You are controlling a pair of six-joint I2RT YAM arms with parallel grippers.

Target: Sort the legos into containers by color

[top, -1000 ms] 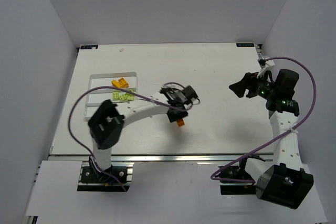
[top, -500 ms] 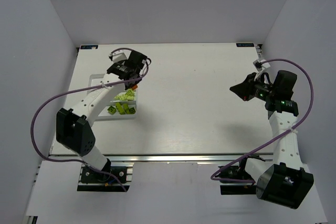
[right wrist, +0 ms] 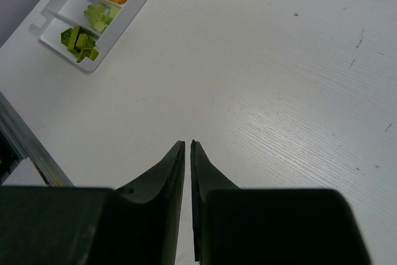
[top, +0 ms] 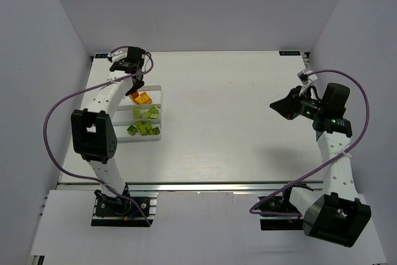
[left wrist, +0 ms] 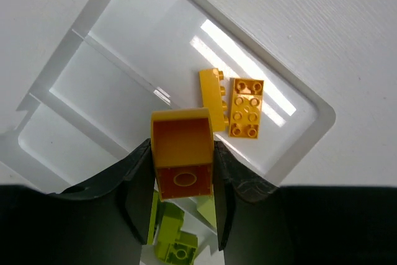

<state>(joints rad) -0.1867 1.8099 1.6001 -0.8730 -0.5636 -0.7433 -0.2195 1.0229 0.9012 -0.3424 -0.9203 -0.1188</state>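
In the left wrist view my left gripper (left wrist: 182, 147) is shut on an orange-yellow lego (left wrist: 182, 159) and hangs over the white divided tray (left wrist: 80, 35). Two more orange-yellow legos (left wrist: 245, 107) lie in the end compartment just beyond it. Lime green legos (left wrist: 177, 240) show below the fingers. From above, the left gripper (top: 134, 89) is at the tray's (top: 160, 115) far end, with green legos (top: 147, 113) in the middle and near compartments. My right gripper (top: 276, 105) hovers at the right of the table; its jaws (right wrist: 187, 144) stand almost together with nothing between them.
The right wrist view shows the tray (right wrist: 133, 1) far off at the upper left, across a wide stretch of bare white table (right wrist: 248, 79). White walls enclose the table on three sides. A purple cable loops off each arm.
My left arm has swung from the table's middle to the tray's far end with the orange-yellow lego in its grip. My right gripper's jaws have come together; that arm has barely moved.
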